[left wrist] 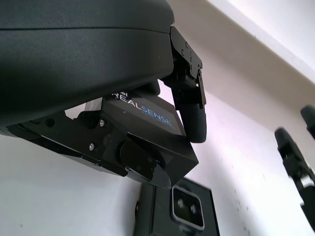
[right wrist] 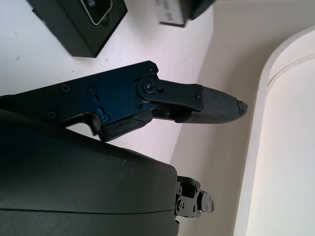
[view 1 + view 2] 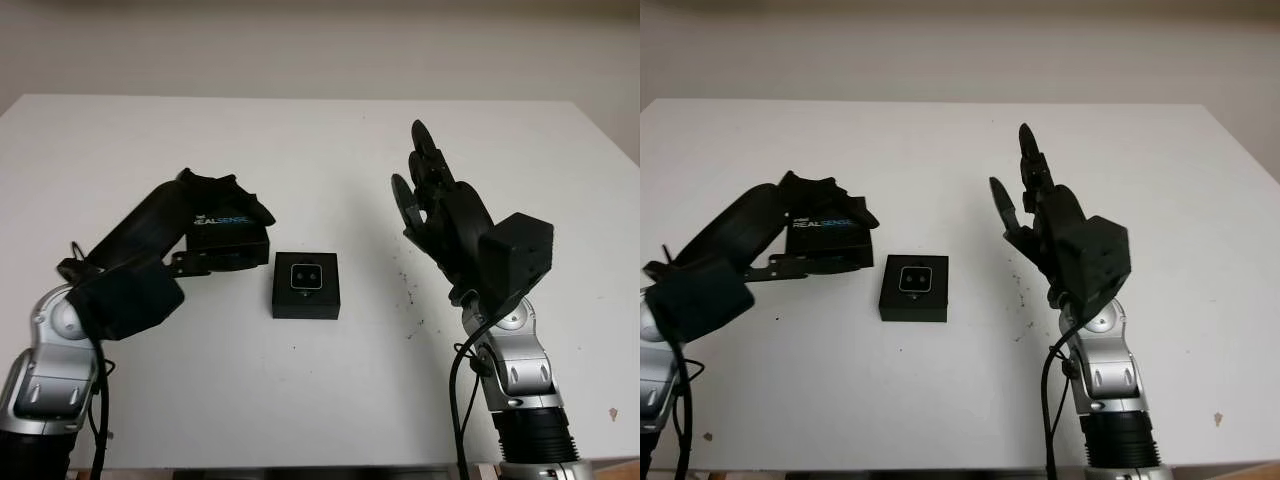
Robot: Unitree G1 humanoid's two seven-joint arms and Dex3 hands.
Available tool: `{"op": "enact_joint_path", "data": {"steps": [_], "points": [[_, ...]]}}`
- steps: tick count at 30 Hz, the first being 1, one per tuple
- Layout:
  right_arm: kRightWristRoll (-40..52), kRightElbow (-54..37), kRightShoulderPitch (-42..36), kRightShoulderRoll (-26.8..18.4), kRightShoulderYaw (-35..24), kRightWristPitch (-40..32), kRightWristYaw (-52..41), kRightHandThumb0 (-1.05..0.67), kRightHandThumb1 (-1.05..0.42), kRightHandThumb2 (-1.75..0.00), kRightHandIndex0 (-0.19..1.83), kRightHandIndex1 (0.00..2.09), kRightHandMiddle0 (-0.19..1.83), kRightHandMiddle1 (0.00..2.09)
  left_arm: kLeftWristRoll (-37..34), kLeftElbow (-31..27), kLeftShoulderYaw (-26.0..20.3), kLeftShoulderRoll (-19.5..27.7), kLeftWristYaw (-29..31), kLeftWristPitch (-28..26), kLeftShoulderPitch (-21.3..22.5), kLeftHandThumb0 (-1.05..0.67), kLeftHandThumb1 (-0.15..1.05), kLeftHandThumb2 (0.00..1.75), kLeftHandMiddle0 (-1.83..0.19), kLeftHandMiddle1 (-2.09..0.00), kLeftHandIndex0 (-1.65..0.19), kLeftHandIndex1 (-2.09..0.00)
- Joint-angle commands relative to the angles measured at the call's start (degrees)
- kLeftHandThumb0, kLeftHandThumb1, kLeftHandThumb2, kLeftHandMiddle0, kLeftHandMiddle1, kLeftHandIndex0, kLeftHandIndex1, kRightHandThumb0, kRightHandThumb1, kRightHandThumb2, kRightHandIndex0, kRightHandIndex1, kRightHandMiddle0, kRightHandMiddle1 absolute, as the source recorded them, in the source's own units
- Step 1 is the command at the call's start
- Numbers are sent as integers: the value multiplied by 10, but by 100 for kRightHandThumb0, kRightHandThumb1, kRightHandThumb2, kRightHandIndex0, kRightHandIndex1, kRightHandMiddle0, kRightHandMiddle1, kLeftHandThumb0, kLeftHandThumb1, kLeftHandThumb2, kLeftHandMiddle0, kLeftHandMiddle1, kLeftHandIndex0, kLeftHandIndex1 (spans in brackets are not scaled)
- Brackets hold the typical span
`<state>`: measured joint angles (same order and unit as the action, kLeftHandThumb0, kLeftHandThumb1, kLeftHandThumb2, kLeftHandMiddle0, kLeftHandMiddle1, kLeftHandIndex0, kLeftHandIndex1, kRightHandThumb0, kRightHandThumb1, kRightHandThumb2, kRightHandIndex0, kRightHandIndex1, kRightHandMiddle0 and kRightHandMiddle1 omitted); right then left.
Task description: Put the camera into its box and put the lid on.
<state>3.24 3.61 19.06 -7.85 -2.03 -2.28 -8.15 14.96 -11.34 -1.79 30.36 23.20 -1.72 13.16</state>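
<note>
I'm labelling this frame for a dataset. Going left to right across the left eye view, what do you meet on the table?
Left hand shut on the lid → box with the camera in it → right hand, open, raised above the table.

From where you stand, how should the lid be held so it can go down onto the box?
Judging by its pose, keep the left hand gripping the lid across its side walls from the side, as it does now. That leaves the open underside free to drop flat over the box with the camera inside. The right hand is open, raised beside the box.
</note>
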Motion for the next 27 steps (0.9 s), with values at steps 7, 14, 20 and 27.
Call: {"op": "enact_joint_path", "data": {"steps": [7,14,20,27], "points": [[12,15,17,6,-10,7,1,-78,-105,-65,-17,4,-16,2,-3,76,42,-21,-24,102,38,-14,102,5,-36,-143,-30,-133],[12,26,17,6,-12,20,2,-79,-105,-63,-17,4,-15,3,-15,109,55,-56,-49,146,35,-15,103,6,-33,-154,-28,-138],[7,34,18,3,-11,27,3,-78,-105,-62,-16,5,-14,4,-25,143,64,-81,-68,202,27,-14,105,8,-29,-160,-23,-146],[6,34,16,5,-10,32,6,-76,-105,-62,-16,5,-14,4,-27,154,75,-89,-63,209,19,-16,105,8,-27,-162,-19,-149]]}}
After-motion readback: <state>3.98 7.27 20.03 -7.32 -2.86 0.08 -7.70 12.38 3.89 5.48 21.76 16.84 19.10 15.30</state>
